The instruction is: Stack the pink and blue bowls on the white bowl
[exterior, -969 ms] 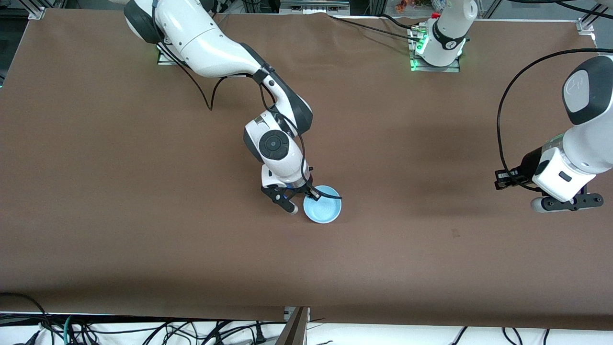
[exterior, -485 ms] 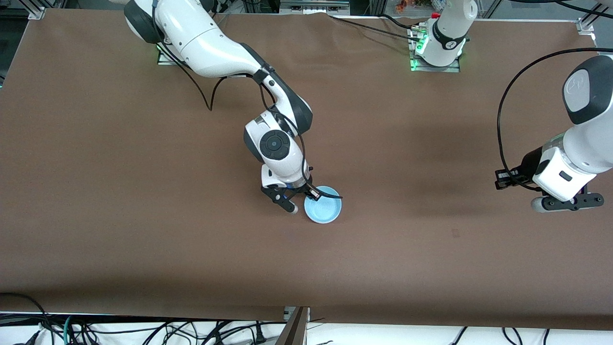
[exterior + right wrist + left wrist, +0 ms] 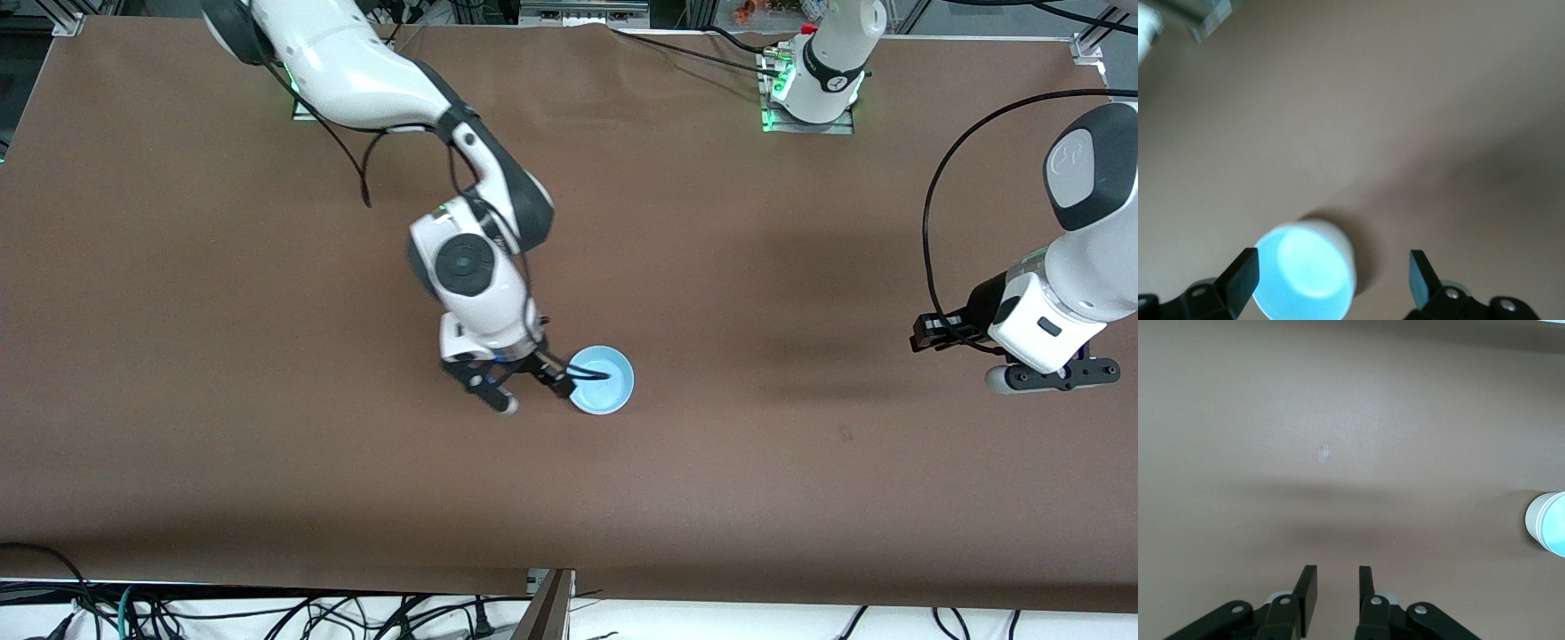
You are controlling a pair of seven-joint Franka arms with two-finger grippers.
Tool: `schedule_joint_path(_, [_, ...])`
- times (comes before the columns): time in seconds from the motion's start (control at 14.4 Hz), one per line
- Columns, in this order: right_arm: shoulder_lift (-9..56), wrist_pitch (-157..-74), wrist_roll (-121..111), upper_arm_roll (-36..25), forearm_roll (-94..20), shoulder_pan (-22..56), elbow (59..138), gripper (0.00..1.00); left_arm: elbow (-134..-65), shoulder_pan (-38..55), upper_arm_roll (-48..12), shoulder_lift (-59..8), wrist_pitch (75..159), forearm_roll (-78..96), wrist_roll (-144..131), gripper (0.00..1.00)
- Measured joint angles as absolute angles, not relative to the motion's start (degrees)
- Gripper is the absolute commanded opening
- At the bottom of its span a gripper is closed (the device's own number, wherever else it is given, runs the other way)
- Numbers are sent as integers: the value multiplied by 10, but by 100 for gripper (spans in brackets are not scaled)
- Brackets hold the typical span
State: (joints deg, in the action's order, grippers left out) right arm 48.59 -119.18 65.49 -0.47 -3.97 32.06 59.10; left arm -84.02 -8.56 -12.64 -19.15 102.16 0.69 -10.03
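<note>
Stack: blue bowl [image 3: 602,380] tops the stack, white wall under it in the left wrist view, frame centre on the bench [image 3: 800,498].
Right gripper [image 3: 532,390]: jaws wide apart, just beside the stack, toward the right arm's end.
Left gripper [image 3: 1333,593]: waits at frame right, jaws partly open, empty.
Nearer arm: right.
Count: one blue bowl, one white wall; pink hidden.

Lab: bolted robot bases [image 3: 811,87], cables [image 3: 267,613]

Right gripper [image 3: 531,396] beside blue bowl [image 3: 602,380]; left arm waits
</note>
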Motion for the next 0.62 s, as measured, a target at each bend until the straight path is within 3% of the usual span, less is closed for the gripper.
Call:
schedule_joint_path(0.14, [432,-1096,563,-6,-41,264,590,100,-841,-86,-126,-191,1024,7,-99,86])
schedule_joint_path(0.28, [383,-1009,456,-7,-42,214,591,100,-841,-86,-126,-191,1034,6,-88,96])
schedule_joint_path(0.48, [313,-904,320,-8,-48,150,610,100,-842,-86,-124,-191,1040,5,-42,100])
schedule_joint_path(0.62, [249,-877,251,-20,-49,125,664,100,-841,-87,-121,-190,1047,-10,-23,100])
